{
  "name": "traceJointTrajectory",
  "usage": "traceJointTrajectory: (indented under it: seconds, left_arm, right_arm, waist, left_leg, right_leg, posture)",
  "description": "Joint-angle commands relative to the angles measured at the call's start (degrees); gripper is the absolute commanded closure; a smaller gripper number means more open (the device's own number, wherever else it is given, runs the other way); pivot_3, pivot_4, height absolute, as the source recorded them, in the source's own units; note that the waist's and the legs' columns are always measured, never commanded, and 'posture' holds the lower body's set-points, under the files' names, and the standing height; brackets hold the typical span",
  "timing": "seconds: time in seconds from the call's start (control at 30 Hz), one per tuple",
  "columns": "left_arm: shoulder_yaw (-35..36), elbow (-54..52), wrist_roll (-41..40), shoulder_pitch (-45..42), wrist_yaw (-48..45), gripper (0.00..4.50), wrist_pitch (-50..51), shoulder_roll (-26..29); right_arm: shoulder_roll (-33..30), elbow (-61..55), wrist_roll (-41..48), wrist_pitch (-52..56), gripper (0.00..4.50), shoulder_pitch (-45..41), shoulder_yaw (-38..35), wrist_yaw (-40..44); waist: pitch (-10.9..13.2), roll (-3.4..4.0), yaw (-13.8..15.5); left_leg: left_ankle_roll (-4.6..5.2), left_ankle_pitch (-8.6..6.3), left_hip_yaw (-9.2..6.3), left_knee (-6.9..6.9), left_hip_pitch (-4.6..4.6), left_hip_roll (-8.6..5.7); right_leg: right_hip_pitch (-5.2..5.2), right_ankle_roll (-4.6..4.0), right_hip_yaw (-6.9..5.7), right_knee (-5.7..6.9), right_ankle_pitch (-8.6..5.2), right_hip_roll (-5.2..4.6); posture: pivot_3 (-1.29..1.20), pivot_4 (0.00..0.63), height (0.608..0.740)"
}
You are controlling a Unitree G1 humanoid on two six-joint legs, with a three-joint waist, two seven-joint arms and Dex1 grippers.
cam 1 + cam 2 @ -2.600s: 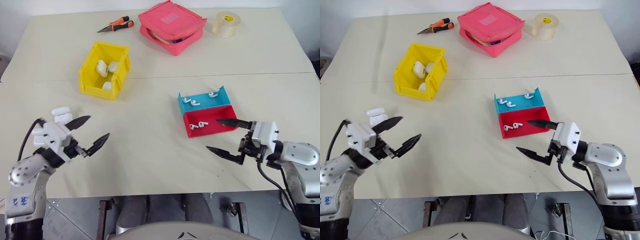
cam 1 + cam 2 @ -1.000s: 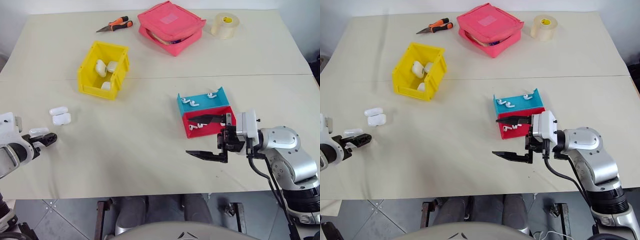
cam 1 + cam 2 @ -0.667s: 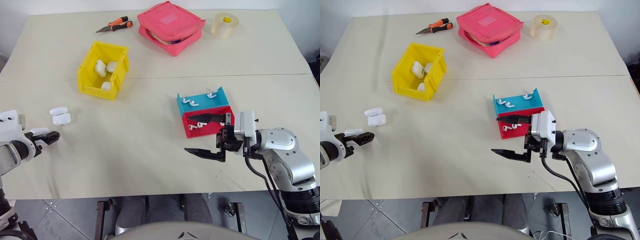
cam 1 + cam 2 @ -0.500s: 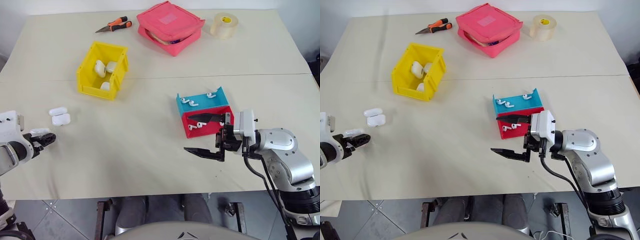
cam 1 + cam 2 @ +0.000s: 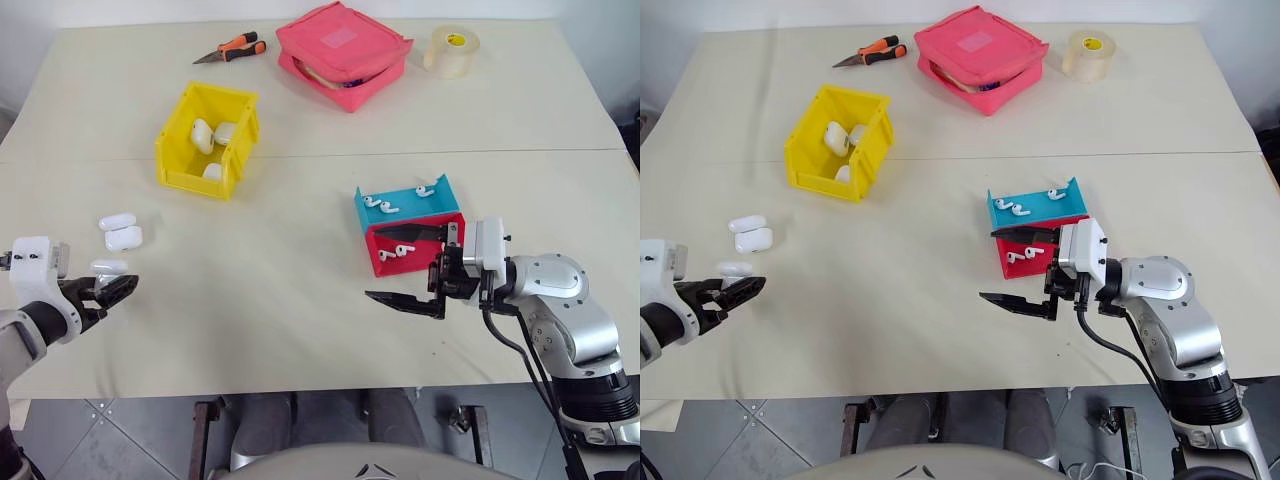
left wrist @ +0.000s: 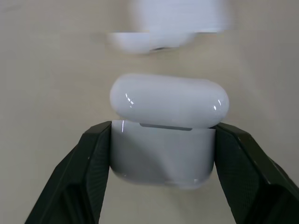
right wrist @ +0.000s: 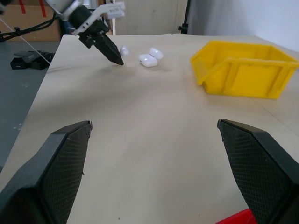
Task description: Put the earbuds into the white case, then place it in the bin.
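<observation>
Currently left end effector (image 5: 118,288) clamping white case (image 6: 166,128) near surface's (image 5: 300,330) left front edge, one more case (image 5: 121,231) sitting just beyond. Right end effector (image 5: 408,268) hanging released, fingers spread, beside red tray (image 5: 420,246) and blue tray (image 5: 405,198) holding earbuds (image 5: 382,205). Bin (image 5: 207,138) sitting further back-left, wide bare stretch lying between. Pink pouch (image 5: 344,52), tape roll (image 5: 451,48), pliers (image 5: 231,49) lining far edge.

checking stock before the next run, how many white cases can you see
5: three in the yellow bin at; one on the table at; one in the left gripper at. More may be hidden.
</observation>
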Motion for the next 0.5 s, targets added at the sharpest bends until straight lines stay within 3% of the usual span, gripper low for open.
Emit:
traceJointTrajectory:
  seconds: [0.03,0.1,0.33,0.5]
  left_arm:
    - [4.63,-6.79,-3.25,5.46,-14.22,1.63,-18.06,-4.17]
    - [4.27,-7.84,-6.08,5.54,-20.16,1.63,-26.27,-8.10]
    - [-13.87,-1.21,-3.07,-8.24,-23.65,1.63,-41.65,-16.54]
    - [-28.38,10.49,-0.11,-19.26,-32.99,1.63,-50.01,-22.10]
  right_arm:
    - [-1.05,-0.89,0.43,-0.84,0.00,-0.02,-1.75,0.94]
    - [-1.70,-0.83,0.46,-0.61,0.00,0.07,-2.40,1.08]
    - [-4.60,-3.91,0.45,0.54,0.00,3.77,-7.02,-1.54]
    - [-7.73,-9.54,0.59,1.95,0.00,11.58,-14.85,-5.14]
  waist:
    - [0.00,0.00,-0.02]
    - [0.00,0.01,0.05]
    - [-0.01,0.04,1.88]
    - [-0.06,0.08,1.60]
  left_leg:
    - [-0.01,0.00,0.01,0.00,-0.01,0.03]
    - [-0.01,-0.01,0.09,0.02,0.00,0.06]
    - [0.02,-0.08,0.08,0.64,-0.03,0.03]
    - [0.23,-0.25,0.24,0.76,-0.14,-0.07]
  right_leg:
    - [0.01,-0.01,-0.01,-0.02,0.00,0.02]
    - [0.03,-0.02,-0.01,-0.08,0.01,0.02]
    - [0.27,-0.08,-0.15,-0.06,0.05,0.07]
    - [0.24,0.01,-0.09,0.05,0.12,0.06]
  posture:
    - [0.00,0.150,0.740]
    - [0.00,0.150,0.740]
    - [0.00,0.150,0.740]
    - [0.00,0.150,0.740]
